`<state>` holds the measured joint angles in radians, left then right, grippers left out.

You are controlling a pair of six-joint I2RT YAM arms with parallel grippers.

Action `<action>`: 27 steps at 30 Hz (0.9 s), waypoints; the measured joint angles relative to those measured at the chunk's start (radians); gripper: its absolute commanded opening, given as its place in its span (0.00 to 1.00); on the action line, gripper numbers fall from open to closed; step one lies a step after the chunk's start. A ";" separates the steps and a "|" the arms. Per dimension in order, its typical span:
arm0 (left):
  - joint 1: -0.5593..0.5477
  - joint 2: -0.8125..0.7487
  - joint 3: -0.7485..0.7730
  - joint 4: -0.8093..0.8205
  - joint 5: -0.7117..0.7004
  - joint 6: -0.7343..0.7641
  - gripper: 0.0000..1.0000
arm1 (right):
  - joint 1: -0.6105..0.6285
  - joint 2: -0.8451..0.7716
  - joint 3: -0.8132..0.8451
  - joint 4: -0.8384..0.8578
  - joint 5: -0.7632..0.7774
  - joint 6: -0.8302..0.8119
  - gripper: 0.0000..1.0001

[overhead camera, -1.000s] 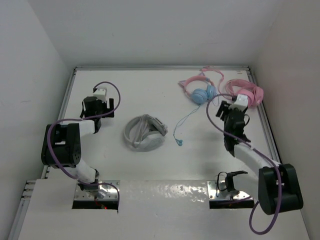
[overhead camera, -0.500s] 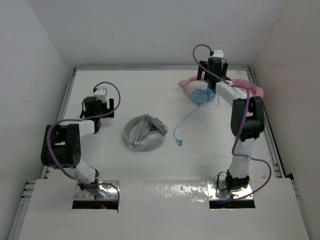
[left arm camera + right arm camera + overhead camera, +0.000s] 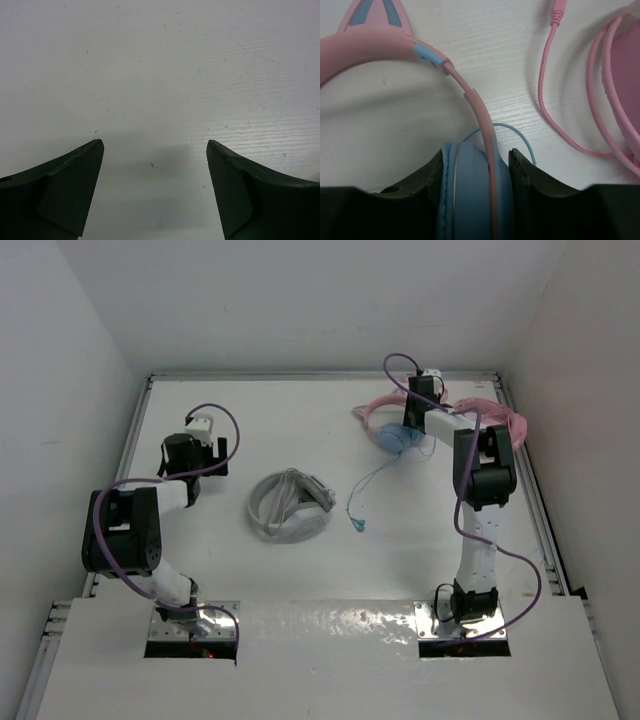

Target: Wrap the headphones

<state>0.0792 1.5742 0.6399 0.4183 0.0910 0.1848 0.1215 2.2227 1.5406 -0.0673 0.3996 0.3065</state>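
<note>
left tool (image 3: 155, 146): spread wide and holding nothing, low over the bare table (image 3: 160, 60) on the left side; probably it waits there for its part of the work.
white-grey headphones (image 3: 288, 505): they lie in the middle of the table, well apart from both tools, and are not the target.
cable (image 3: 367, 480): thin and light blue, it runs loose from the far right toward the near side, not yet wound on anything.
right tool (image 3: 476, 152): reached far out, it pinches the light blue ear cup (image 3: 470, 195) together with the pink arm of the band; a hold at the cup looks firm for lifting.
headphones (image 3: 380, 47): they lie at the far right of the table, the cat-ear band curving away from the right tool.
all-pink headphones (image 3: 500, 422): just beside, further right; their pink cable (image 3: 542, 100) lies near the blue one and could be dragged along.
step: the grasp seems made, and the wrapping is not begun.
</note>
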 measured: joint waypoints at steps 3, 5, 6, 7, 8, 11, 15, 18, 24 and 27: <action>0.001 -0.001 0.000 -0.001 0.023 0.007 0.81 | -0.002 -0.027 -0.035 0.006 -0.008 -0.002 0.00; 0.001 -0.006 0.000 -0.008 0.049 0.019 0.79 | 0.001 -0.064 -0.090 0.013 -0.016 -0.013 0.00; 0.001 -0.010 0.002 -0.019 0.061 0.022 0.78 | 0.004 -0.087 -0.119 0.021 -0.018 -0.023 0.00; 0.001 -0.014 0.010 -0.041 0.076 0.025 0.78 | 0.010 -0.114 -0.153 0.032 -0.018 -0.035 0.00; 0.001 -0.017 0.028 -0.077 0.090 0.028 0.78 | 0.017 -0.148 -0.185 0.032 -0.013 -0.056 0.00; -0.001 -0.023 0.143 -0.217 0.146 0.050 0.77 | 0.063 -0.259 -0.237 0.037 0.026 -0.144 0.00; -0.029 -0.040 0.401 -0.420 0.213 0.093 0.80 | 0.202 -0.423 -0.238 0.129 0.088 -0.286 0.00; -0.114 -0.067 0.594 -0.547 0.214 0.136 0.82 | 0.327 -0.519 -0.214 0.228 0.095 -0.364 0.00; -0.301 -0.097 0.831 -0.705 0.254 0.158 0.84 | 0.499 -0.570 -0.180 0.383 0.084 -0.477 0.00; -0.298 -0.085 0.911 -0.770 0.258 0.149 0.84 | 0.543 -0.566 -0.180 0.373 0.053 -0.497 0.00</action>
<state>-0.2184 1.4895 1.5509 -0.3519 0.3492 0.3336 0.6647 1.6566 1.3602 0.3054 0.4530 -0.1909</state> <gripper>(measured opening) 0.841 0.459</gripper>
